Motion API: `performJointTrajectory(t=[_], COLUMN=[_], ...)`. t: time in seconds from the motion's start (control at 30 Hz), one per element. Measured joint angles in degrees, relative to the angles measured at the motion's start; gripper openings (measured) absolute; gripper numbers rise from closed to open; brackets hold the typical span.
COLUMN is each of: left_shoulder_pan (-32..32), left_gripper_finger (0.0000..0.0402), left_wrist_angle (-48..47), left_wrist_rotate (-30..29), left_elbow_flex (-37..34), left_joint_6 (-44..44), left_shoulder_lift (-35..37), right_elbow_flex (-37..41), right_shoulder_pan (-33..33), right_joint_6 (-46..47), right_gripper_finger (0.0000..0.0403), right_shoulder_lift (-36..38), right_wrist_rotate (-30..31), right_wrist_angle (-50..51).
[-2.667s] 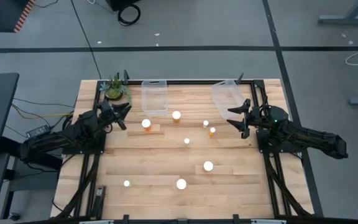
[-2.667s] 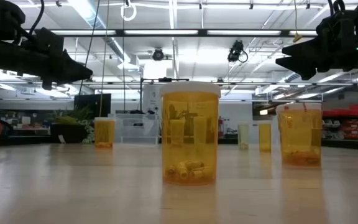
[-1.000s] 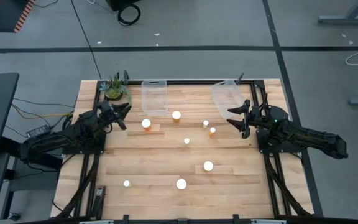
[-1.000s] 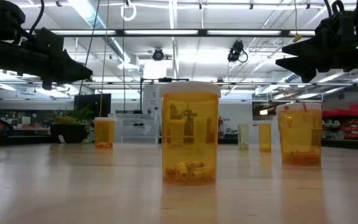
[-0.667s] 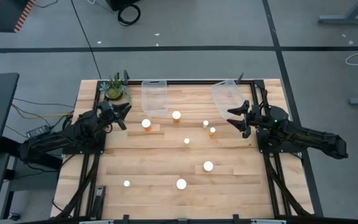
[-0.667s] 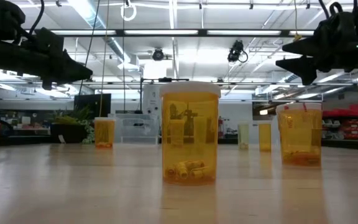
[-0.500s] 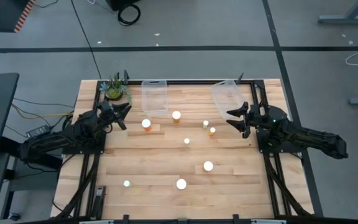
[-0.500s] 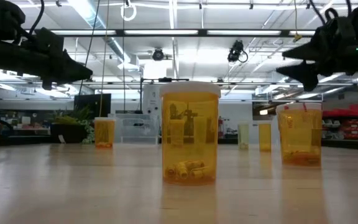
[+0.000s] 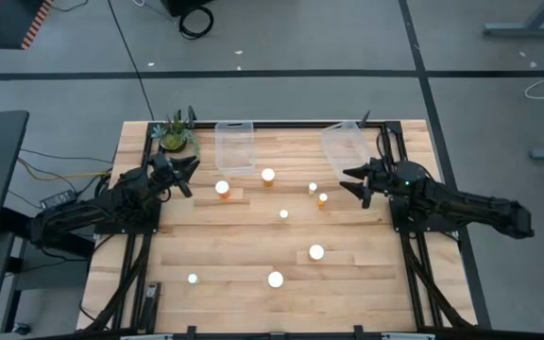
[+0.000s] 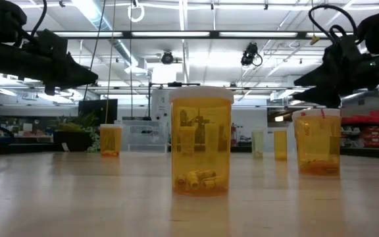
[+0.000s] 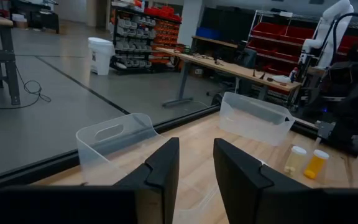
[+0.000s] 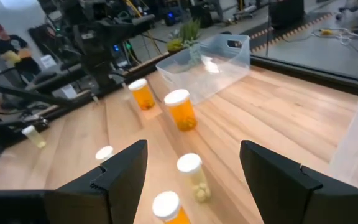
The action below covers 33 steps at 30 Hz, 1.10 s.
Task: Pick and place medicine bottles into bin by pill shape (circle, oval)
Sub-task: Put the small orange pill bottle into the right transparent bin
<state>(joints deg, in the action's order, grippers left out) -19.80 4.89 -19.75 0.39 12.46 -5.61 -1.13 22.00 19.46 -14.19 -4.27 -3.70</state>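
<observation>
Several orange medicine bottles with white caps stand upright on their bases on the wooden table [image 9: 206,236]: two near the far bins [image 9: 222,188] [image 9: 268,175], two small ones [image 9: 313,188] [image 9: 322,199], one at mid-table [image 9: 284,214], and three toward the near edge [image 9: 316,252] [image 9: 276,280] [image 9: 193,279]. My right gripper [image 9: 355,181] hovers open, right of the two small bottles, which show ahead in its wrist view [image 12: 191,174] [image 12: 166,208]. My left gripper [image 9: 187,175] hovers open and empty at the far left, its fingers [image 11: 163,165] a narrow gap apart.
Two clear plastic bins stand at the far edge, one left of centre [image 9: 235,146] and one at the right [image 9: 346,144]. A small potted plant [image 9: 174,134] stands at the far left corner. A person [image 12: 8,43] is in the room beyond the table.
My right gripper has moved a little toward the table's left edge, toward the two small bottles, and has tipped downward. It stays open. The bottles have not moved.
</observation>
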Motion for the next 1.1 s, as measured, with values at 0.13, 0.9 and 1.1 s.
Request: performJointTrajectory(t=[0.13, 0.9, 1.1], left_shoulder_pan=[0.0, 0.0, 0.0], left_gripper_finger=[0.0107, 0.0107, 0.0107], left_wrist_angle=[0.0, 0.0, 0.0], left_wrist_rotate=[0.0, 0.0, 0.0], left_elbow_flex=[0.0, 0.0, 0.0], left_joint_6=[0.0, 0.0, 0.0], left_shoulder_lift=[0.0, 0.0, 0.0], right_elbow_flex=[0.0, -22.9, -32.6], right_shoulder_pan=[-0.1, -14.5, -15.5], right_joint_6=[2.7, 5.1, 5.0], right_gripper_finger=[0.0264, 0.0255, 0.0255], right_shoulder_lift=[-3.9, -37.2, -47.1], right_wrist_rotate=[0.3, 19.8, 20.0], right_wrist_angle=[-2.3, 5.8, 12.1])
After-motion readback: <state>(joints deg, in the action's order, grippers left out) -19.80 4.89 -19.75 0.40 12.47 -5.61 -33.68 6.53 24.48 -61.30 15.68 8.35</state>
